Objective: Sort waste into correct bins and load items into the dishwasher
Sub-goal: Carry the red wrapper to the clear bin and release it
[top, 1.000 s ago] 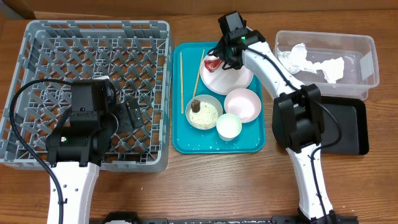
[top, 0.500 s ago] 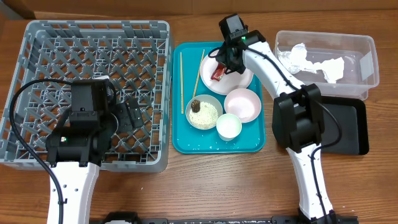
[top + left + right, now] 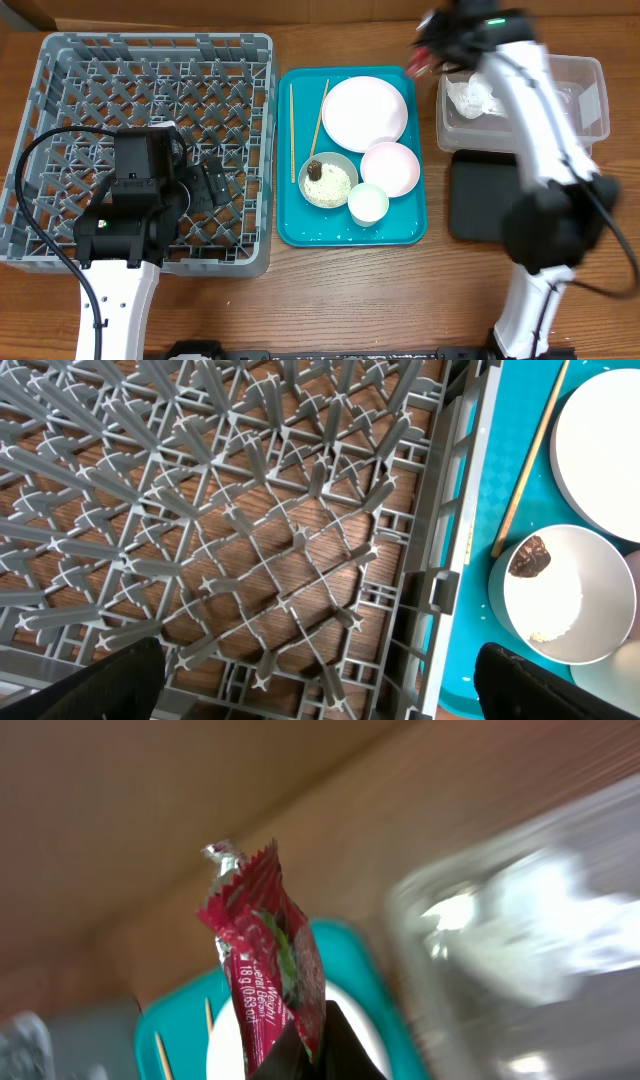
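Right wrist shows fingers [image 3: 350, 1055] pinching a crinkly, saw-edged red snack wrapper [image 3: 262, 960]

clear tub [image 3: 592, 72]: open top, crumpled paper [image 3: 470, 97] at left end, right arm [image 3: 535, 120] crossing above. black tray [image 3: 480, 195]: left part bare.

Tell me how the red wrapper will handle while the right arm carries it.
The red snack wrapper looks thin and crinkled, so it is probably very light and floppy. It hangs from the right gripper, whose jaws pinch only one end, so it may sway or fold in motion. Its glossy surface could slip from so small a grip.
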{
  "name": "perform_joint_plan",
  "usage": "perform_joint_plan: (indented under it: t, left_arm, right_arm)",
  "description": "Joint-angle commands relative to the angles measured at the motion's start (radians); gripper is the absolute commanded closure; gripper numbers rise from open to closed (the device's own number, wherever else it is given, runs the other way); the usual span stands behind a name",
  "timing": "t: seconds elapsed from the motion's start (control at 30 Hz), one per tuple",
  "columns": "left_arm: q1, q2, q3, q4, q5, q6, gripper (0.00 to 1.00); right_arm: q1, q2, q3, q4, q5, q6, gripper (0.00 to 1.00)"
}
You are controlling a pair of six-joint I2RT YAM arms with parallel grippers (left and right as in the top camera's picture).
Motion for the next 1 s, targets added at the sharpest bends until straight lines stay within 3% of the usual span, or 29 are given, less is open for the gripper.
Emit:
perform_joint_plan:
  t: [0.0,0.1,0.27,0.37,0.43,0.47,0.53,0.57,0.97]
  left_arm:
    - [0.004,0.0,0.023,0.005,0.012,-0.013,0.0]
    - [0.004,0.0,0.023,0.005,0.012,-0.013,0.0]
    - [0.004,0.0,0.023,0.005,0.012,-0.013,0.0]
    - [0.004,0.0,0.023,0.005,0.012,-0.013,0.0]
    - [0.004,0.0,0.023,0.005,0.012,-0.013,0.0]
    - [0.004,0.0,0.023,0.005,0.012,-0.013,0.0]
    - [0.004,0.0,0.023,0.005,0.012,-0.013,0.0]
    - [0.004,0.0,0.023,0.005,0.012,-0.013,0.0]
    - [0.004,0.0,0.023,0.004,0.012,-0.013,0.0]
  right_arm:
    - [-0.111,-0.03,0.009,-0.034,0.029,0.011,0.96]
    - [-0.2,-0.012,0.006,-0.099,0.029,0.1,0.96]
    - [-0.283,0.041,0.005,-0.161,0.025,0.093,0.95]
    - [-0.293,0.058,0.003,-0.187,0.024,0.091,0.79]
    - [-0.294,0.062,0.003,-0.2,0.025,0.087,0.78]
    - [-0.294,0.062,0.003,-0.201,0.019,0.063,0.71]
    - [-0.294,0.059,0.003,-0.202,0.013,0.001,0.39]
    - [-0.294,0.058,0.003,-0.21,0.013,-0.02,0.33]
    - [-0.32,-0.141,0.003,-0.396,-0.144,-0.275,0.24]
